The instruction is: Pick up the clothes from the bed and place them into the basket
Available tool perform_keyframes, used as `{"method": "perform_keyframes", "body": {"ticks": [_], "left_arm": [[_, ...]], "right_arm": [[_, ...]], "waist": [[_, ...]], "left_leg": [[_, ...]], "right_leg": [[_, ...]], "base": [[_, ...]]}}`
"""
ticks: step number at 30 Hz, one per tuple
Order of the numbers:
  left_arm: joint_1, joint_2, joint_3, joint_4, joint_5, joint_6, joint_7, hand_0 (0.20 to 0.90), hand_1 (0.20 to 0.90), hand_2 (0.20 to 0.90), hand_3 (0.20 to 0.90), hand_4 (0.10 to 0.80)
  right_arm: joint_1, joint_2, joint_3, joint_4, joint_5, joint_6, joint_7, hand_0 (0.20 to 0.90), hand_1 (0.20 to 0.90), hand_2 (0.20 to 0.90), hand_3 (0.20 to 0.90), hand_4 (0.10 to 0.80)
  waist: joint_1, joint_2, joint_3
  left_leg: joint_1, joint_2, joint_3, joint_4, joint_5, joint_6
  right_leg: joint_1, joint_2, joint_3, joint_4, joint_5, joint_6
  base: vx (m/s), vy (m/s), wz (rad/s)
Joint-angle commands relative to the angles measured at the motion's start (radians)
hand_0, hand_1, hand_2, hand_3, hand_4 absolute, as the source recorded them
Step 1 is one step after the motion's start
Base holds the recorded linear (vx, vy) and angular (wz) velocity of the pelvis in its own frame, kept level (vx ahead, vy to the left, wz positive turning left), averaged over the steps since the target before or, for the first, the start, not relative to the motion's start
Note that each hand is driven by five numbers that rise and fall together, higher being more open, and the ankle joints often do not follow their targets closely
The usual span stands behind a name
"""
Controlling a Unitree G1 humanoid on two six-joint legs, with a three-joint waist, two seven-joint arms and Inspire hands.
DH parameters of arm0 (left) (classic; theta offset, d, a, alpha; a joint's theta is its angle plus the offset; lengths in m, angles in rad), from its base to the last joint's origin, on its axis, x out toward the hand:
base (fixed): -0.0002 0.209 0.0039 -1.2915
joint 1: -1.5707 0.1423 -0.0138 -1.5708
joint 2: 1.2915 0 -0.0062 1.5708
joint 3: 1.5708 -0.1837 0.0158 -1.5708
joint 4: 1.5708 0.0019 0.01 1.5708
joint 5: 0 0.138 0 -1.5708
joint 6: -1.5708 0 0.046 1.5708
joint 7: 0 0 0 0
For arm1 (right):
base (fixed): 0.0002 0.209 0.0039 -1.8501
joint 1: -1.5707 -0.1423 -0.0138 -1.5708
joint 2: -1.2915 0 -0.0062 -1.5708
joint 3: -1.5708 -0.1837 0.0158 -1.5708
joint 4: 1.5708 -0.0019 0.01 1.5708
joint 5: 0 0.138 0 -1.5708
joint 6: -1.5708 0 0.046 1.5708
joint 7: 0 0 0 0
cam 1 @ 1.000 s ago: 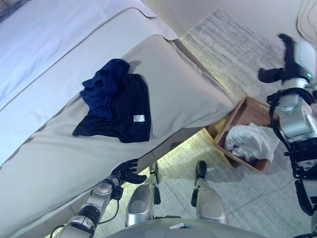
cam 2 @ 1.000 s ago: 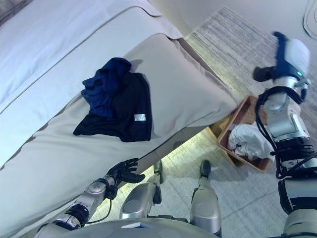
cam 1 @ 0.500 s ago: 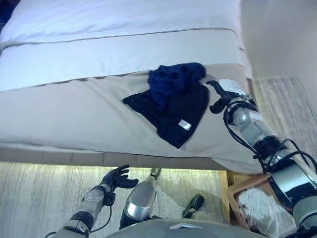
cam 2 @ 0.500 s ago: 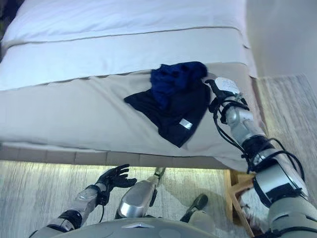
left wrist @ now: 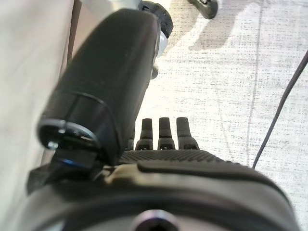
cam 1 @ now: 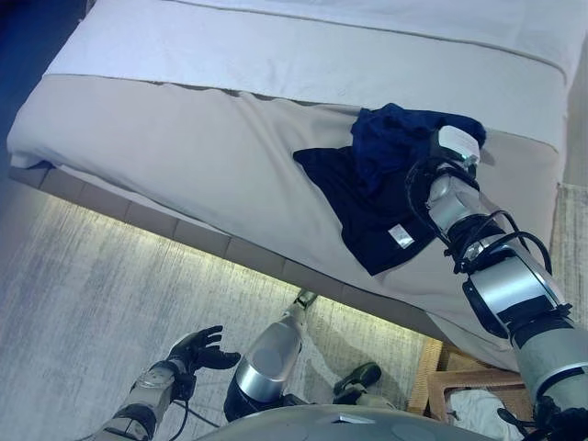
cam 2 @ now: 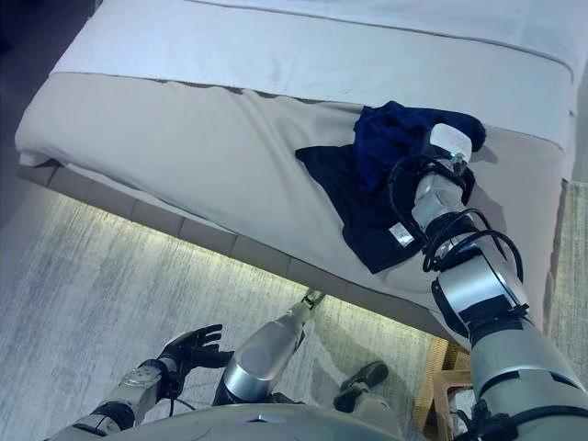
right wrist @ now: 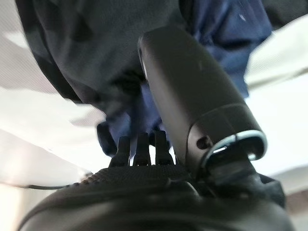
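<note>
1. Bed: beige cover over a white sheet, seen from its foot end; pale rug on the floor beside it.
2. Dark clothes: a black garment spread flat with a blue one bunched on top, lying on the beige cover near the bed's near right corner. Not yet lifted.
3. Right hand: reaches over the blue bunch, at or just above the cloth. In the right wrist view the thumb stands straight over the fabric and the fingers show only as short stubs; they have not closed on cloth.
4. Left hand: hangs low over the rug, fingers spread and relaxed, holding nothing.
5. Basket: wooden, on the floor past the bed's corner, only its edge showing, with something white inside.
6. Risks, as judged: a closure on the blue bunch alone would likely leave the black garment behind; a shallow pinch may slip during the swing to the basket; trailing cloth could drag on the bed's edge.
</note>
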Motion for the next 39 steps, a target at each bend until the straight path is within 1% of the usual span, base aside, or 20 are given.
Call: {"method": "perform_keyframes", "body": {"ticks": [1, 5, 8, 10, 11, 12, 13, 15, 16, 17, 18, 19, 20, 22, 24, 27, 31, 34, 35, 39], "left_arm": [[0.022, 0.036, -0.039, 0.005, -0.022, -0.047, -0.015, 0.900, 0.900, 0.900, 0.900, 0.800], [0.027, 0.033, -0.046, -0.006, -0.034, -0.048, -0.020, 0.900, 0.900, 0.900, 0.900, 0.800], [0.032, 0.032, -0.054, -0.019, -0.041, -0.047, -0.023, 0.900, 0.900, 0.900, 0.900, 0.800], [0.035, 0.032, -0.059, -0.021, -0.048, -0.051, -0.024, 0.900, 0.900, 0.900, 0.900, 0.800], [0.036, 0.031, -0.058, -0.023, -0.049, -0.049, -0.024, 0.900, 0.900, 0.900, 0.900, 0.800], [0.037, 0.030, -0.058, -0.024, -0.049, -0.049, -0.024, 0.900, 0.900, 0.900, 0.900, 0.800], [0.043, 0.027, -0.055, -0.031, -0.049, -0.046, -0.017, 0.900, 0.900, 0.900, 0.900, 0.800], [0.052, 0.021, -0.048, -0.032, -0.046, -0.050, -0.010, 0.900, 0.900, 0.900, 0.900, 0.800], [0.055, 0.019, -0.043, -0.027, -0.043, -0.054, -0.009, 0.900, 0.900, 0.900, 0.900, 0.800], [0.056, 0.020, -0.043, -0.027, -0.043, -0.055, -0.009, 0.900, 0.900, 0.900, 0.900, 0.800], [0.059, 0.017, -0.042, -0.022, -0.040, -0.059, -0.005, 0.900, 0.900, 0.900, 0.900, 0.800], [0.060, 0.017, -0.041, -0.018, -0.042, -0.061, -0.004, 0.900, 0.900, 0.900, 0.900, 0.800], [0.062, 0.018, -0.041, -0.013, -0.042, -0.064, -0.004, 0.900, 0.900, 0.900, 0.900, 0.800], [0.072, 0.014, -0.028, 0.002, -0.028, -0.076, -0.001, 0.900, 0.900, 0.900, 0.900, 0.800], [0.081, 0.012, -0.012, 0.012, -0.015, -0.075, 0.001, 0.900, 0.900, 0.900, 0.900, 0.800], [0.099, 0.003, 0.009, 0.023, 0.009, -0.068, 0.011, 0.900, 0.900, 0.900, 0.900, 0.800], [0.127, -0.007, 0.036, 0.059, 0.057, -0.071, 0.021, 0.900, 0.900, 0.900, 0.900, 0.800], [0.132, -0.008, 0.043, 0.068, 0.075, -0.068, 0.023, 0.900, 0.900, 0.900, 0.900, 0.800], [0.132, -0.009, 0.043, 0.077, 0.090, -0.068, 0.027, 0.900, 0.900, 0.900, 0.900, 0.800], [0.131, -0.013, 0.051, 0.086, 0.125, -0.058, 0.041, 0.900, 0.900, 0.900, 0.900, 0.800]], "right_arm": [[-0.156, -0.064, 0.048, -0.037, -0.016, 0.009, -0.067, 0.900, 0.900, 0.900, 0.900, 0.800], [-0.174, -0.072, 0.060, -0.034, -0.022, -0.004, -0.067, 0.900, 0.900, 0.900, 0.900, 0.800], [-0.199, -0.068, 0.065, -0.050, 0.001, -0.043, -0.118, 0.900, 0.900, 0.900, 0.900, 0.800], [-0.218, -0.057, 0.056, -0.080, 0.070, -0.104, -0.148, 0.900, 0.900, 0.900, 0.900, 0.800], [-0.225, -0.053, 0.053, -0.103, 0.134, -0.139, -0.156, 0.740, 0.740, 0.740, 0.713, 0.613], [-0.226, -0.053, 0.054, -0.105, 0.140, -0.141, -0.157, 0.451, 0.451, 0.451, 0.376, 0.276], [-0.227, -0.045, 0.035, -0.173, 0.266, -0.197, -0.180, 0.300, 0.300, 0.300, 0.200, 0.100], [-0.214, -0.028, -0.002, -0.266, 0.353, -0.253, -0.204, 0.300, 0.300, 0.300, 0.200, 0.100], [-0.204, -0.019, -0.026, -0.310, 0.356, -0.298, -0.219, 0.300, 0.300, 0.300, 0.200, 0.100], [-0.202, -0.018, -0.027, -0.311, 0.356, -0.298, -0.220, 0.300, 0.300, 0.300, 0.200, 0.100], [-0.195, -0.008, -0.055, -0.364, 0.356, -0.339, -0.233, 0.300, 0.300, 0.300, 0.200, 0.100], [-0.193, -0.001, -0.071, -0.407, 0.345, -0.351, -0.243, 0.300, 0.300, 0.300, 0.200, 0.100], [-0.192, 0.004, -0.088, -0.456, 0.338, -0.390, -0.269, 0.300, 0.300, 0.300, 0.200, 0.100], [-0.178, 0.006, -0.132, -0.577, 0.317, -0.435, -0.302, 0.300, 0.300, 0.300, 0.200, 0.100], [-0.162, 0.003, -0.156, -0.665, 0.304, -0.448, -0.331, 0.300, 0.300, 0.300, 0.200, 0.100], [-0.135, -0.019, -0.194, -0.796, 0.277, -0.439, -0.379, 0.300, 0.300, 0.300, 0.200, 0.100], [-0.091, -0.074, -0.235, -0.897, 0.253, -0.431, -0.467, 0.300, 0.300, 0.300, 0.200, 0.100], [-0.084, -0.100, -0.247, -0.912, 0.262, -0.420, -0.506, 0.300, 0.300, 0.300, 0.200, 0.100], [-0.080, -0.124, -0.257, -0.913, 0.263, -0.411, -0.543, 0.300, 0.300, 0.300, 0.200, 0.100], [-0.084, -0.187, -0.286, -0.911, 0.282, -0.390, -0.618, 0.300, 0.300, 0.300, 0.200, 0.100]], "waist": [[0.010, 0.013, 0.009], [0.018, 0.022, 0.022], [0.024, 0.027, 0.035], [0.025, 0.028, 0.042], [0.025, 0.028, 0.044], [0.025, 0.028, 0.045], [0.022, 0.027, 0.048], [0.015, 0.023, 0.047], [0.010, 0.021, 0.046], [0.010, 0.020, 0.045], [0.005, 0.017, 0.043], [0.002, 0.014, 0.040], [-0.003, 0.010, 0.035], [-0.016, -0.003, 0.017], [-0.028, -0.016, -0.007], [-0.048, -0.034, -0.051], [-0.070, -0.058, -0.137], [-0.078, -0.067, -0.166], [-0.086, -0.069, -0.190], [-0.108, -0.087, -0.233]], "left_leg": [[0.033, 0.012, 0.025, -0.035, -0.072, 0.057], [0.019, 0.012, 0.016, -0.028, -0.067, 0.054], [0.008, 0.012, 0.011, -0.019, -0.065, 0.053], [-0.002, 0.013, 0.014, -0.012, -0.065, 0.051], [-0.005, 0.014, 0.015, -0.010, -0.065, 0.050], [-0.005, 0.014, 0.015, -0.010, -0.065, 0.050], [-0.005, 0.018, 0.017, -0.006, -0.068, 0.047], [0.001, 0.022, 0.020, -0.007, -0.070, 0.044], [0.005, 0.024, 0.021, -0.007, -0.073, 0.043], [0.005, 0.024, 0.021, -0.007, -0.073, 0.043], [0.010, 0.025, 0.022, -0.006, -0.076, 0.042], [0.015, 0.026, 0.023, -0.008, -0.077, 0.042], [0.023, 0.028, 0.025, -0.012, -0.079, 0.042], [0.044, 0.032, 0.031, -0.021, -0.083, 0.042], [0.066, 0.034, 0.036, -0.032, -0.086, 0.043], [0.106, 0.035, 0.048, -0.052, -0.092, 0.044], [0.168, 0.038, 0.064, -0.086, -0.098, 0.044], [0.184, 0.039, 0.074, -0.089, -0.105, 0.043], [0.185, 0.035, 0.082, -0.086, -0.089, 0.050], [0.217, 0.044, 0.109, -0.095, -0.100, 0.045]], "right_leg": [[-0.002, -0.030, 0.023, 0.198, -0.101, -0.052], [-0.010, -0.041, 0.016, 0.220, -0.112, -0.052], [-0.015, -0.043, 0.016, 0.226, -0.118, -0.052], [-0.021, -0.041, 0.018, 0.227, -0.120, -0.053], [-0.024, -0.039, 0.019, 0.225, -0.122, -0.054], [-0.024, -0.038, 0.019, 0.225, -0.122, -0.054], [-0.025, -0.034, 0.022, 0.220, -0.123, -0.054], [-0.021, -0.029, 0.025, 0.215, -0.124, -0.055], [-0.017, -0.027, 0.028, 0.211, -0.123, -0.055], [-0.017, -0.026, 0.028, 0.211, -0.123, -0.055], [-0.012, -0.025, 0.031, 0.208, -0.121, -0.054], [-0.008, -0.023, 0.035, 0.204, -0.119, -0.053], [-0.002, -0.021, 0.039, 0.200, -0.117, -0.051], [0.015, -0.016, 0.047, 0.189, -0.109, -0.046], [0.035, -0.007, 0.059, 0.173, -0.102, -0.040], [0.069, 0.007, 0.078, 0.144, -0.091, -0.032], [0.126, 0.023, 0.097, 0.100, -0.076, -0.022], [0.145, 0.027, 0.101, 0.084, -0.070, -0.019], [0.148, 0.028, 0.092, 0.072, -0.045, -0.021], [0.171, 0.046, 0.103, 0.035, -0.042, -0.018]], "base": [[0.021, 0.035, 0.11], [0.041, 0.030, 0.10], [0.011, 0.006, 0.01], [0.000, 0.000, 0.00], [0.000, 0.000, 0.00], [0.000, 0.000, 0.00], [0.000, 0.000, 0.00], [0.003, -0.015, 0.00], [0.000, 0.000, 0.00], [0.000, 0.000, 0.00], [0.015, -0.031, -0.03], [0.018, -0.048, -0.04], [0.023, -0.056, -0.06], [0.034, -0.057, -0.11], [0.045, -0.046, -0.14], [0.057, -0.046, -0.17], [0.102, -0.039, -0.21], [0.017, -0.024, -0.16], [-0.067, -0.004, -0.15], [-0.066, -0.060, -0.12]]}}
